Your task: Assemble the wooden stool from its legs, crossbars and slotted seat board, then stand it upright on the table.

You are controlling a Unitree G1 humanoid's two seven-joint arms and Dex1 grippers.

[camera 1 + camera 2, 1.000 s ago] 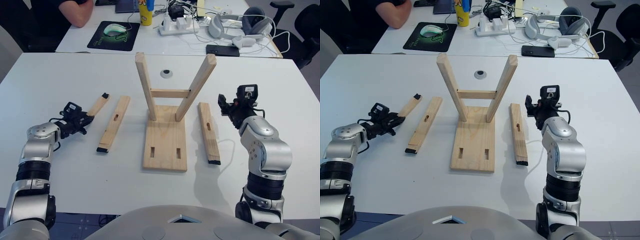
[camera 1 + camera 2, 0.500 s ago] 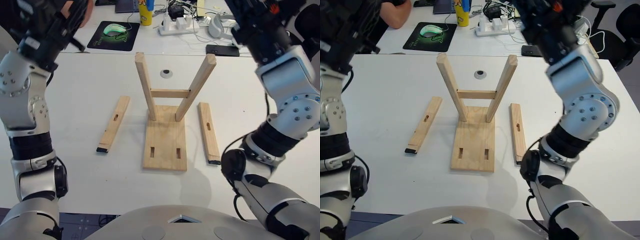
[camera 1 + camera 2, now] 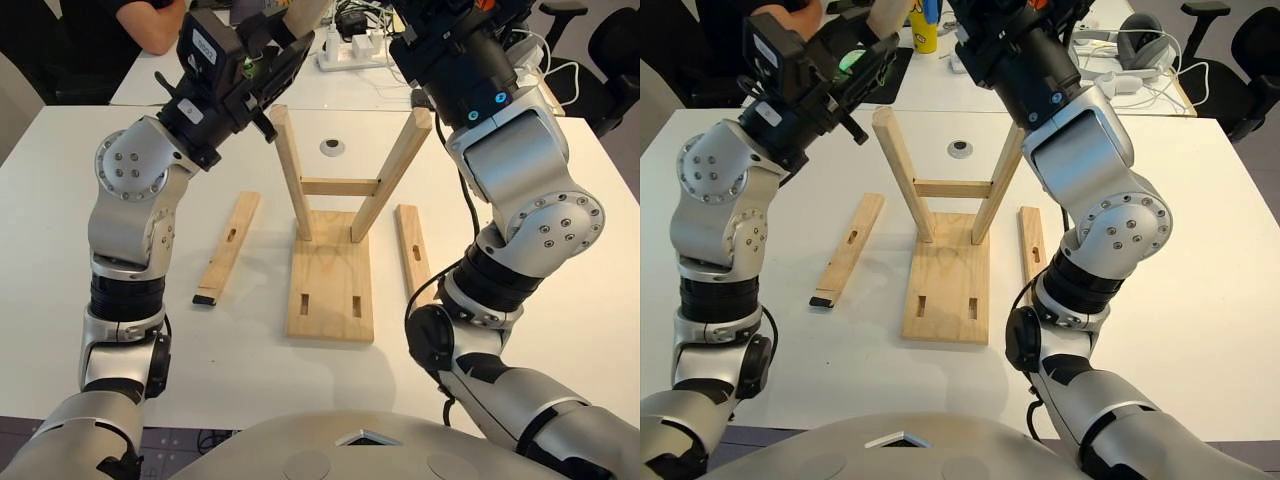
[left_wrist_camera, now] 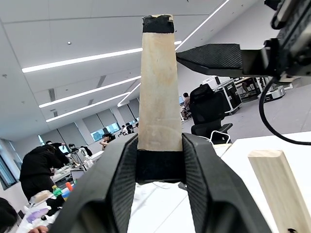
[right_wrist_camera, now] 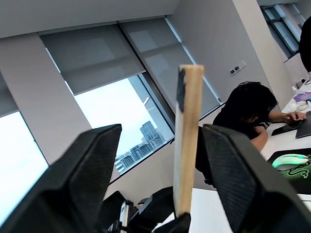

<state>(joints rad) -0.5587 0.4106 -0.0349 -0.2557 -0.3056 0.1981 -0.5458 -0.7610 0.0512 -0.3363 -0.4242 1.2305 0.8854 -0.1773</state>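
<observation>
Stool parts are sitting mid-table: the seat board (image 3: 330, 285) is lying flat on the white table (image 3: 230, 350), with the left upright leg (image 3: 292, 170) and right upright leg (image 3: 393, 170) standing in its far end and leaning apart toward the top. A crossbar (image 3: 340, 186) is joining the two about halfway up. Two slots at the near end of the seat board are sitting unfilled. One loose leg (image 3: 228, 245) is lying flat just left of the board, slot facing up, black tip toward the robot. A second loose leg (image 3: 408, 235) is lying flat just right of the board, its near end hiding behind the right arm. The left gripper (image 4: 160, 145) is hanging high above the far side of the table, fingers clamping tight on a short wooden bar (image 4: 159, 87) that is pointing away from the wrist with a black cap on its free end. The right gripper (image 5: 162, 133) is also hanging up high, just beside that bar, its fingers spreading wide with the bar showing edge-on in the gap; I cannot tell whether either finger is touching it. A round grommet (image 3: 331, 147) is sitting in the tabletop behind the upright legs.
</observation>
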